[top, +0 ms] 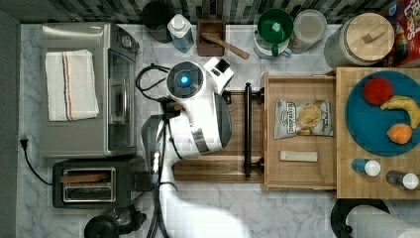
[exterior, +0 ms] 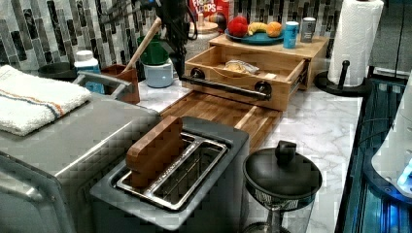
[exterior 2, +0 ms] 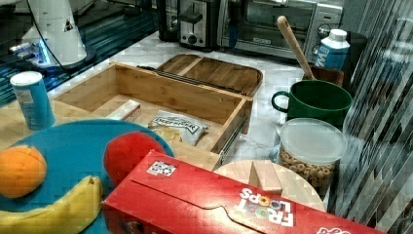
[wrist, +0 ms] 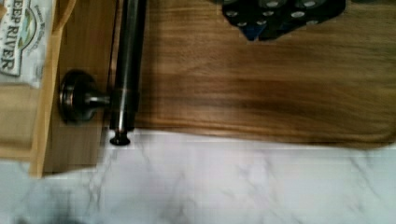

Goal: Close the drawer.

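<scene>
The drawer (top: 299, 133) stands pulled well out from under the butcher-block top (top: 346, 129), so the tool, which is closed, does best pressing squarely against the dark bar handle (top: 247, 131), pushing straight inward.

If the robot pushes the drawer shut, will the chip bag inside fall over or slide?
Probably not much. The chip bag lies flat on the bottom of the drawer, so it cannot tip. It looks light and crinkly, so a quick shove might slide it a little.
</scene>
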Available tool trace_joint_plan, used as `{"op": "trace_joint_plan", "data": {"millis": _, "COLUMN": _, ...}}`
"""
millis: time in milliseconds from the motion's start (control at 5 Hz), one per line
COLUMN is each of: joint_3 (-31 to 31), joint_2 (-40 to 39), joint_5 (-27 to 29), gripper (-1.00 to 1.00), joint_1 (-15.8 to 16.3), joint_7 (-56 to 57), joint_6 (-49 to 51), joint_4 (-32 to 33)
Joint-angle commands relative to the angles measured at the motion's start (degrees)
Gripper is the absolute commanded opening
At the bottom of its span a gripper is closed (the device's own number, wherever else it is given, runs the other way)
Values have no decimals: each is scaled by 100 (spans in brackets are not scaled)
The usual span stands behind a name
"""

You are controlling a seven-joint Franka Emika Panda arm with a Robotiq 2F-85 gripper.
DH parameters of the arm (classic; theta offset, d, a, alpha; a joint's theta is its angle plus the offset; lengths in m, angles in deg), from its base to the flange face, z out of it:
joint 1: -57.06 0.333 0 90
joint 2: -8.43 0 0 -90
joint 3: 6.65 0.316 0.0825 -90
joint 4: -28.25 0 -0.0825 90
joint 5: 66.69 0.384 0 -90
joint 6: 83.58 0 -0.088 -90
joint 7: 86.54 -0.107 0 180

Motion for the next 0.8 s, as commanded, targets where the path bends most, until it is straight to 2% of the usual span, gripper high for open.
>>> {"op": "trace_joint_plan", "data": {"millis": 200, "joint_3": -200, "joint_2": 174, "joint_5": -324, "gripper": -100, "joint_1": -256, "joint_7": 415, "joint_6": -159, "joint_4": 620}}
{"op": "trace_joint_plan", "data": {"millis": 400, "joint_3": -134, "joint_2": 184, "joint_5": -322, "gripper": -100, "joint_1": -400, "joint_7": 604, "joint_6": -128, "joint_4": 591}}
{"op": "trace_joint_plan", "data": {"millis": 800, "joint_3": -136, "joint_2": -115, "joint_5": -429, "gripper": -100, "joint_1": -662, "joint_7": 988, "joint_6": -752, "joint_4": 564}}
